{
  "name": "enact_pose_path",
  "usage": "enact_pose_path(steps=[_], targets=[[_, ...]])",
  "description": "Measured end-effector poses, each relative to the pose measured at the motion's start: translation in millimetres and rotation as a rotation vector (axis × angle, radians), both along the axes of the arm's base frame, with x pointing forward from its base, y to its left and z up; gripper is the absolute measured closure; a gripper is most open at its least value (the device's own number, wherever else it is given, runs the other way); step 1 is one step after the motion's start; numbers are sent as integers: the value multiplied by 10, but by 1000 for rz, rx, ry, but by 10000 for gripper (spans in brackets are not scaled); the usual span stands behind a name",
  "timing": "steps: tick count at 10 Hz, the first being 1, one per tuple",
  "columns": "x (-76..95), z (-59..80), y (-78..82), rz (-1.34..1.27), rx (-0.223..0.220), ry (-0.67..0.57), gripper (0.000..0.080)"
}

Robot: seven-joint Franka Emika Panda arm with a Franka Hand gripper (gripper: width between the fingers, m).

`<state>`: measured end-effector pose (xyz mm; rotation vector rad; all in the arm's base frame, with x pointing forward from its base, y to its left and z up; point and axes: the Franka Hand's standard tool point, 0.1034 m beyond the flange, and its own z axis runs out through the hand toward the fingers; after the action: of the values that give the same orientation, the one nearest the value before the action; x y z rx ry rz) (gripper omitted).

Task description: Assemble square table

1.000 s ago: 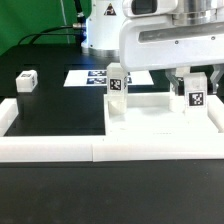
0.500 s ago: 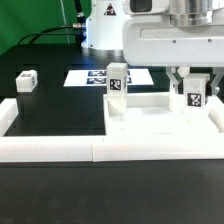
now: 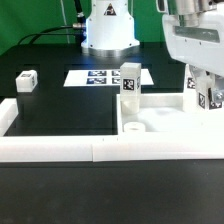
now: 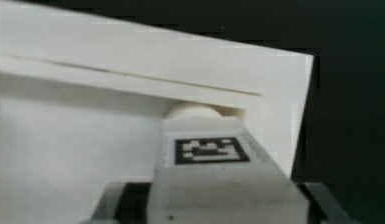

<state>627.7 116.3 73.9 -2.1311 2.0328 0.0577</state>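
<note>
The gripper (image 3: 204, 97) pinches the held leg post (image 4: 208, 150) between its fingers (image 4: 121, 205), with the jaws pressed against its sides. The post stands upright, long axis vertical and tag facing the exterior camera, at the tabletop's (image 3: 168, 116) near corner on the exterior view's right.

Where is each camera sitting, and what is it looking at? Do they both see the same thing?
Exterior view: off the arm, facing the robot's base across the white tabletop; the arm and gripper show at the exterior view's right.
Wrist view: on the wrist, looking along the gripper at the held leg and the tabletop; only the dark fingers show.
Shared: the tagged leg in the gripper and the tabletop.
</note>
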Motion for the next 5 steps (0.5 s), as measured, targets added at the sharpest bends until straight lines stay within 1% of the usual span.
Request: enact_pose_path(steps=[1,3,4,5], targets=[[2,-1,35,-62,7,10,509],[-1,-5,29,-25,2,4,508],[-2,-4,30,-13,0,3,297],[-23,14,26,223,-37,-15,297]])
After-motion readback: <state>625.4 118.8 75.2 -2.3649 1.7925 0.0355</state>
